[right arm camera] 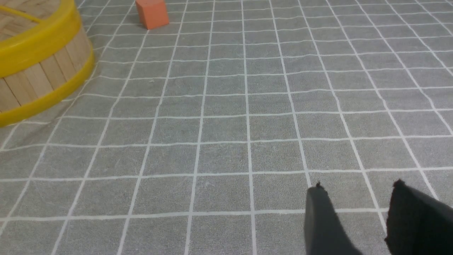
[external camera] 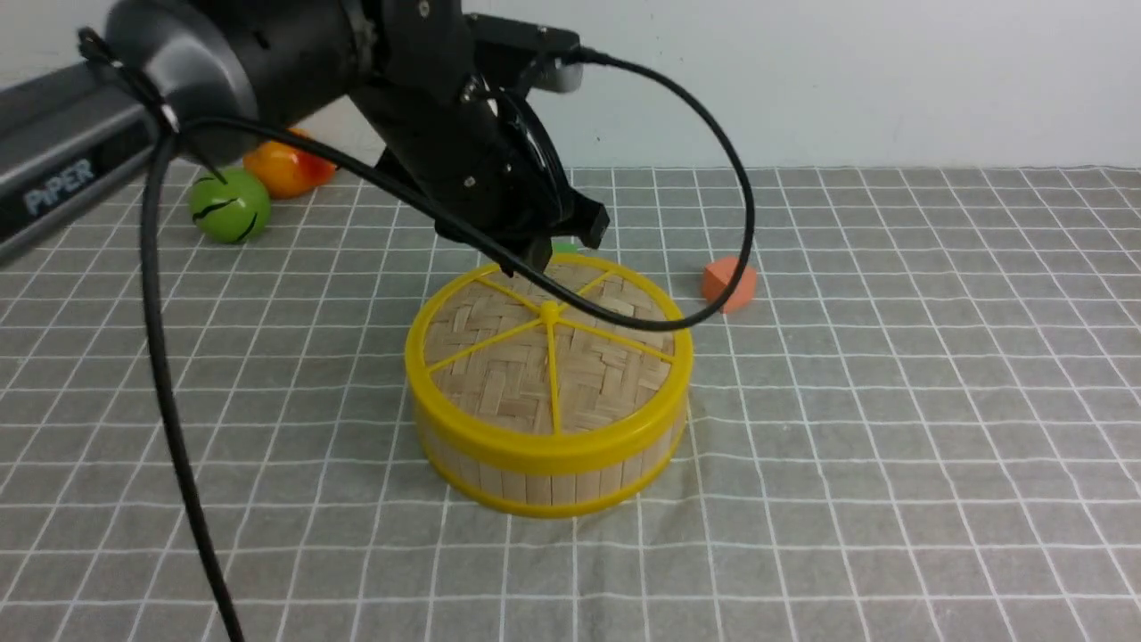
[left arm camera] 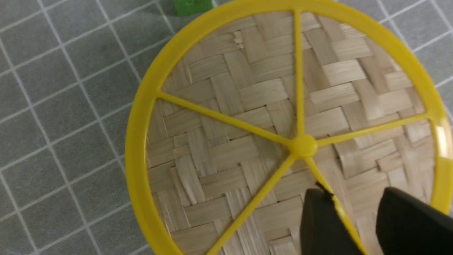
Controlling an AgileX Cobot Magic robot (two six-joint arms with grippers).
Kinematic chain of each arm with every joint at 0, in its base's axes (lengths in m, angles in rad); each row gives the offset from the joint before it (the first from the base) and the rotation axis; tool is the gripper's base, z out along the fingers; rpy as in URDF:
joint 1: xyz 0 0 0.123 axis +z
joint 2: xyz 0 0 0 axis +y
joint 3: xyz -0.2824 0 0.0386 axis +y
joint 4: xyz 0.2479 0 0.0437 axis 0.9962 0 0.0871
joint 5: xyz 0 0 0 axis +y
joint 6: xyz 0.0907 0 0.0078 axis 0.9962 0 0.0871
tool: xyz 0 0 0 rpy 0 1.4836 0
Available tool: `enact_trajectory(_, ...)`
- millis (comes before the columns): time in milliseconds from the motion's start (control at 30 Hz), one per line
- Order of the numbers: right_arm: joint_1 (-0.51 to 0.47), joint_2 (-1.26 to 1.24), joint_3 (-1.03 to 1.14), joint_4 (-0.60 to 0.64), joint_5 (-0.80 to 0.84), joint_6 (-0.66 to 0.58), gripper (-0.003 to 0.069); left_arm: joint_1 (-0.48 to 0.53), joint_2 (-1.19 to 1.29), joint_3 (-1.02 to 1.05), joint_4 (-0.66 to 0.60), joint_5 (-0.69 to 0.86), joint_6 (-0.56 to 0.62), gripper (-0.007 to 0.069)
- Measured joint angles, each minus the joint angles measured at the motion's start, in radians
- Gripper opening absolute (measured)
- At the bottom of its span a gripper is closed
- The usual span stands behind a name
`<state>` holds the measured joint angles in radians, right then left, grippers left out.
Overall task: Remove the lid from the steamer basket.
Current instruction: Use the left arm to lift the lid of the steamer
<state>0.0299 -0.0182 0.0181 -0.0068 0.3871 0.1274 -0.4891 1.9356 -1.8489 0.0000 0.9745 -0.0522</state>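
The lid (external camera: 535, 374), a woven bamboo disc with yellow rim, spokes and centre knob (external camera: 550, 312), sits on the steamer basket (external camera: 553, 486) in the middle of the cloth. My left gripper (external camera: 557, 254) hangs over the lid's far side. In the left wrist view the lid (left arm camera: 247, 106) fills most of the frame. There the left gripper (left arm camera: 354, 194) is open, its two fingers low over the weave on either side of one spoke, between the knob (left arm camera: 302, 146) and the rim. My right gripper (right arm camera: 359, 186) is open and empty above bare cloth, well right of the basket (right arm camera: 46, 76).
An orange block (external camera: 729, 283) lies right of and behind the basket, also in the right wrist view (right arm camera: 152, 13). A green ball (external camera: 230, 205) and an orange fruit (external camera: 285, 168) sit far left. A small green thing (left arm camera: 193, 6) lies behind the basket. A black cable (external camera: 169, 401) hangs at the left.
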Motion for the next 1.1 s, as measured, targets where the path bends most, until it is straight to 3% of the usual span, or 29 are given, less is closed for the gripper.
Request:
enact_trajectory(100,0.0,0.0,0.0,0.0,0.0,0.0,0.0242,0.0,0.033,-0.005,0.0,-0.028,-0.015,0.0382)
enact_trajectory(233,0.0,0.0,0.0,0.0,0.0,0.0,0.0242,0.0,0.059,-0.006,0.0,-0.078,-0.019,0.0424)
enact_trajectory(533,0.0,0.0,0.0,0.0,0.0,0.0,0.0242,0.0,0.112,-0.007,0.052,-0.157,0.007,0.0338)
enact_trajectory(1100,0.0,0.0,0.0,0.0,0.0,0.0,0.0242,-0.001,0.118,-0.008,0.0,-0.176,0.024,0.0329)
